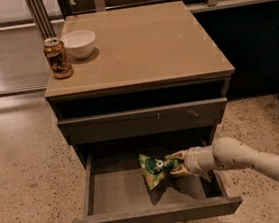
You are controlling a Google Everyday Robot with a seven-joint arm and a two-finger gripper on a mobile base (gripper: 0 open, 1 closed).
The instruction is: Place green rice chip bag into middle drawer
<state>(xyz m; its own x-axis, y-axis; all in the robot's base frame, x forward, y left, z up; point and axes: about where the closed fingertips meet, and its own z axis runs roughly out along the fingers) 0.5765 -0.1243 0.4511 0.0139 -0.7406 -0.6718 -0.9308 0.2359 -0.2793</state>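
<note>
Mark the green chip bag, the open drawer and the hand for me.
green rice chip bag (153,168): camera view, on its crinkled green face.
middle drawer (113,193): camera view, on its bare grey floor.
hand (177,163): camera view, over the drawer's right half, between fingertips gripping the bag.

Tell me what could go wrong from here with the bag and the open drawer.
1. The gripper holds the green rice chip bag by one edge above the floor of the middle drawer. On release, the crinkled bag might cling to the gripper and be dragged back out.
2. The gripper works low inside the drawer, close to the scratched drawer front above it. Rising too steeply could strike that front.
</note>
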